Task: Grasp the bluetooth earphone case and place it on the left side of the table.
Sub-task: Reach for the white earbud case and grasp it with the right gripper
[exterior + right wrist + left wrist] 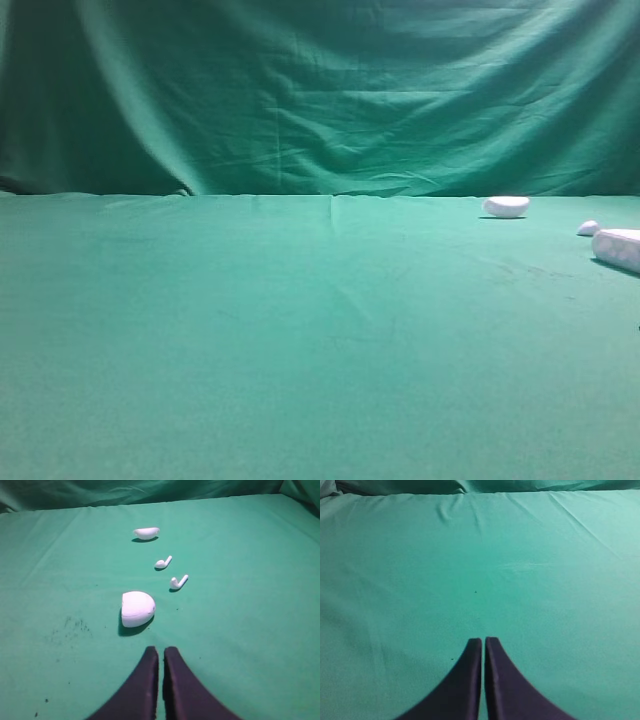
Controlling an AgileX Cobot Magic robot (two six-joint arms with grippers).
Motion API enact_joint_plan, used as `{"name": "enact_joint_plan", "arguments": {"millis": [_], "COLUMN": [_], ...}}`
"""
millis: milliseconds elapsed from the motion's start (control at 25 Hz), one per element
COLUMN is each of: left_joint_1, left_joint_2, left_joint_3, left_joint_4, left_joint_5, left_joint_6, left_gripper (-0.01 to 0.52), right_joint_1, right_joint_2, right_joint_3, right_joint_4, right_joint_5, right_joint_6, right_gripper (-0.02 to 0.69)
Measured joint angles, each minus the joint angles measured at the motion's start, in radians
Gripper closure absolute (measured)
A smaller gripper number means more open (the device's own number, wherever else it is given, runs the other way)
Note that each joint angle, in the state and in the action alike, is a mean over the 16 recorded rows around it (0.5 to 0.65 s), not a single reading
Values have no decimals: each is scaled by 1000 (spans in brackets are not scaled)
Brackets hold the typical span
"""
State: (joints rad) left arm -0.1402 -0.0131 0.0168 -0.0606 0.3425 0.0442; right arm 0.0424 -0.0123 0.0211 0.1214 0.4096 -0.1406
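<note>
The right claw (160,652) has its two dark fingers pressed together with nothing between them, hovering low over the green table (250,630). Just ahead of its tips, apart from them, lies the case (137,608), one only: a smooth white body with a rounded top, casting a dark shadow on its left and near sides; from this angle it looks domed, and its full length cannot be judged. Beyond it, a little to the right, lie two small white earbuds, the nearer (178,581) and the farther (163,562), each with a short stem pointing up and right, apart from each other and from the case. Farther back still, toward the rear edge, sits one white half-moon piece (146,532), flat side up. Faint dark specks mark the cloth left of the case. The left claw (483,641) is likewise closed and holds nothing, with only bare cloth ahead of it. In the high view neither claw shows; the case (618,248) lies at the table's right edge, cut off by the frame, oblong with a rounded end. One earbud (588,228) sits just beside it, toward the back, and the half-moon piece (506,206) lies near the rear edge. A faint crease runs down the table's middle, and a green drape (320,90) hangs behind.
</note>
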Motion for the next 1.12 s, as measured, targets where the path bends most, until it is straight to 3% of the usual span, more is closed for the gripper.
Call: {"name": "enact_joint_plan", "arguments": {"millis": [560,1120], "left_joint_1": [0,0], "left_joint_2": [0,0], "left_joint_3": [0,0], "left_joint_4": [0,0], "left_joint_5": [0,0], "left_joint_6": [0,0], "left_gripper": [514,514], "right_joint_1": [0,0], "right_joint_2": [0,14], "right_joint_3": [2,-28], "right_joint_4": [-1,133], "right_joint_5": [-28,-373], "right_joint_6": [1,17], "right_gripper": [665,665]}}
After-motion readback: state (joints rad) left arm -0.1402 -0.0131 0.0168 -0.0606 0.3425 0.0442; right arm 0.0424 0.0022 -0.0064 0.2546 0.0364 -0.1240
